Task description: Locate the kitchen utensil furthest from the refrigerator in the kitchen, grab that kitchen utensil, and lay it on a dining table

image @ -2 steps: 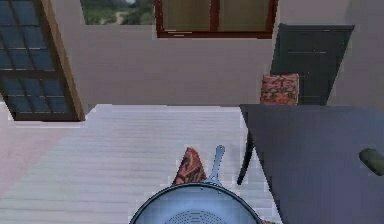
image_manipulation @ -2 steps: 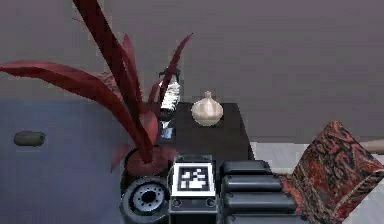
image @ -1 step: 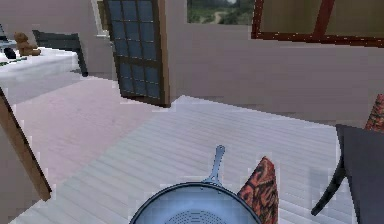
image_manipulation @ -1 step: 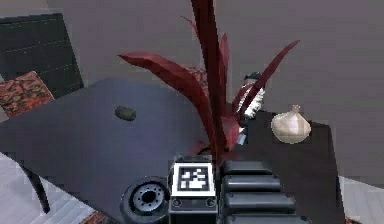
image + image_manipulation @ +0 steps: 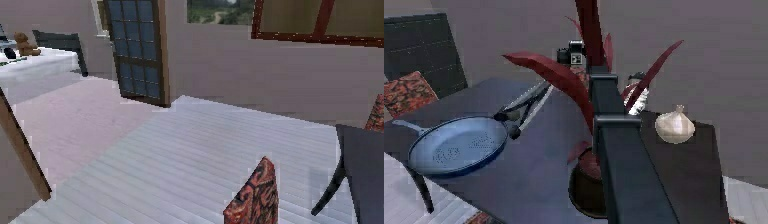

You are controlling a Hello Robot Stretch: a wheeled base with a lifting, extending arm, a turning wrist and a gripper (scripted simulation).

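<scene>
**Frying pan on the dark table, gripper at its right rim**

Dark tabletop takes up most of the arm side view: the table [image 5: 534, 175] runs from the view's left edge across to its right. The blue frying pan [image 5: 456, 148] lies flat on it near the table's left edge, with its light blue handle pointing up and to the left. The arm [image 5: 629, 160] rises from the bottom edge as a dark square bar. Two white squares with black marks [image 5: 574, 55] stand at its far end. Left of them the gripper [image 5: 527, 105] reaches down with its thin fingers to the pan's right rim. Whether it touches the rim cannot be told. Since the pan lies on the table right there, it also cannot be told whether the gripper has hold of anything.

A red-leaved plant [image 5: 534, 62] stands in a dark pot [image 5: 584, 190] just left of the arm, and its leaves spread behind the gripper. A small pale bulb-shaped thing [image 5: 674, 125] sits near the table's right edge. Beyond the table's far left corner stand a dark slatted chair back [image 5: 424, 50] and a red patterned cushion [image 5: 409, 95].

Ahead, the forward view has a pale plank floor [image 5: 170, 150] leading to a door with dark blue panes [image 5: 138, 50]. A white bed [image 5: 40, 65] with a brown toy [image 5: 25, 45] on it stands at the left. A red patterned chair back [image 5: 255, 195] is at the bottom, and the corner of a dark tabletop [image 5: 365, 160] is at the right edge.
</scene>
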